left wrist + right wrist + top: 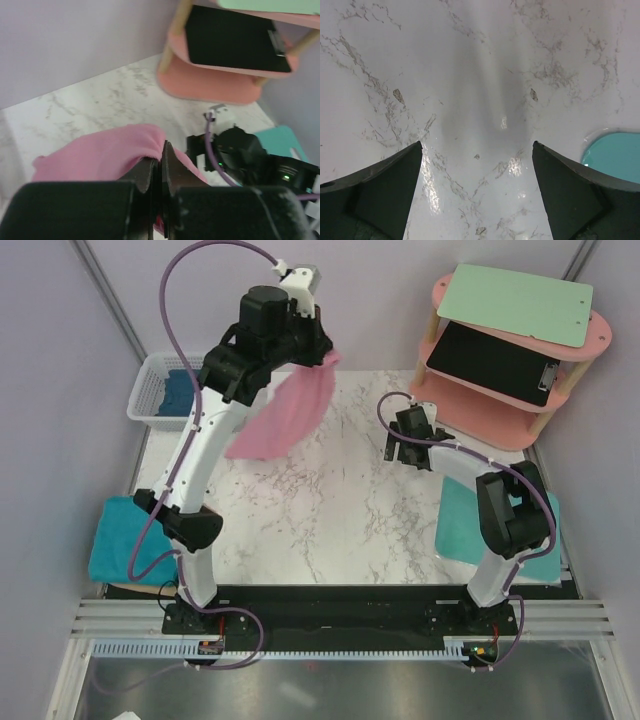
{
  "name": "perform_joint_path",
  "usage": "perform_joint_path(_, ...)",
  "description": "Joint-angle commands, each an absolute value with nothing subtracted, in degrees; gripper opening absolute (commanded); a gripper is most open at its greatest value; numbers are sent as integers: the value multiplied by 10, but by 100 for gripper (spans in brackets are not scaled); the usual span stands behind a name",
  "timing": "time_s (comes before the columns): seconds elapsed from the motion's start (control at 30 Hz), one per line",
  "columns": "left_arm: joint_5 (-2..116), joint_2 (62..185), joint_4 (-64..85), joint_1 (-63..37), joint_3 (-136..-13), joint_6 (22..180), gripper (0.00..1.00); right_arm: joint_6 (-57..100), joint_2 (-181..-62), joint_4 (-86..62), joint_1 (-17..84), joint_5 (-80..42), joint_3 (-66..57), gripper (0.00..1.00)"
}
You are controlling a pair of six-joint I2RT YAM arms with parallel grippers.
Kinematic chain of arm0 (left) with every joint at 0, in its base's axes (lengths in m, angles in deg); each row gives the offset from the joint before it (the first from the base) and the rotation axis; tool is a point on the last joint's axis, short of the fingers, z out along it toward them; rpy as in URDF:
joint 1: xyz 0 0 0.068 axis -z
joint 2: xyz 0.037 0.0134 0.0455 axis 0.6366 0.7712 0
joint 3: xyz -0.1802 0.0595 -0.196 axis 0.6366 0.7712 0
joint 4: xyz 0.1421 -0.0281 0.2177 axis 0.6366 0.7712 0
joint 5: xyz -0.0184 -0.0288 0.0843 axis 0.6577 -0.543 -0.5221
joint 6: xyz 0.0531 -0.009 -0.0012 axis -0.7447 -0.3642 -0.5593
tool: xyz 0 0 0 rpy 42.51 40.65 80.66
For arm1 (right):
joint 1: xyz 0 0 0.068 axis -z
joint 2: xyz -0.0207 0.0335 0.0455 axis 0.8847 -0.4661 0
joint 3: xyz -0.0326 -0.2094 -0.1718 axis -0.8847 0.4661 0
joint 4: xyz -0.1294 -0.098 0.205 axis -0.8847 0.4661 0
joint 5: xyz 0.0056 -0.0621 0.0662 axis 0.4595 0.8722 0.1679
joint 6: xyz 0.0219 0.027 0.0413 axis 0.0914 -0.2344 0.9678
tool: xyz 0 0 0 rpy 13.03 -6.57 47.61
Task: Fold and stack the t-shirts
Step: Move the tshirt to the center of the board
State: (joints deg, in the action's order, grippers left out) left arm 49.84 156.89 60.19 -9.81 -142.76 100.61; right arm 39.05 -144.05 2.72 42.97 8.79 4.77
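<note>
Pink t-shirt (285, 415) dangling bunched above the far left of the marble table (330, 520), pinched at its top in the clamped-shut left gripper (161, 165), arm stretched high and forward. Right gripper (476, 150) spread wide, empty, low over the marble, elbow folded back.

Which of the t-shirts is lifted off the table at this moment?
The pink t-shirt, hanging from the shut left gripper. The teal t-shirt on the left and the teal board on the right lie flat.
</note>
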Motion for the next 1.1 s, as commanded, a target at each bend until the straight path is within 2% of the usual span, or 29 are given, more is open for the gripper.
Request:
perform_joint_path(0.0, 553, 1550, 557, -58, -1495, 1042, 2, 407, -1382, 17, 434, 129, 70, 98)
perform_joint_path(0.13, 492, 1499, 537, -57, -1436, 1048, 2, 410, -1355, 17, 441, 130, 91, 98)
perform_joint_path(0.23, 430, 1449, 535, -61, -1320, 1062, 2, 411, -1347, 16, 441, 128, 100, 98)
perform_joint_path(0.47, 328, 1342, 516, -76, -864, 1226, 2, 404, -1338, 15, 442, 126, 116, 98)
perform_joint_path(0.6, 308, 1284, 517, -140, -722, 1274, 2, 390, -1322, 15, 441, 124, 127, 98)
perform_joint_path(0.63, 314, 1273, 518, -154, -691, 1273, 8, 387, -1318, 14, 442, 122, 128, 98)
perform_joint_path(0.67, 326, 1263, 519, -167, -682, 1264, 45, 386, -1317, 11, 441, 111, 133, 98)
perform_joint_path(0.73, 311, 1238, 528, -184, -678, 1259, 99, 387, -1312, -2, 441, 96, 138, 98)
perform_joint_path(0.9, 308, 1233, 520, -139, -723, 1210, 100, 394, -1315, -44, 441, 30, 158, 98)
perform_joint_path(1.07, 384, 1356, 476, -75, -812, 1155, 100, 407, -1344, -55, 442, 20, 143, 98)
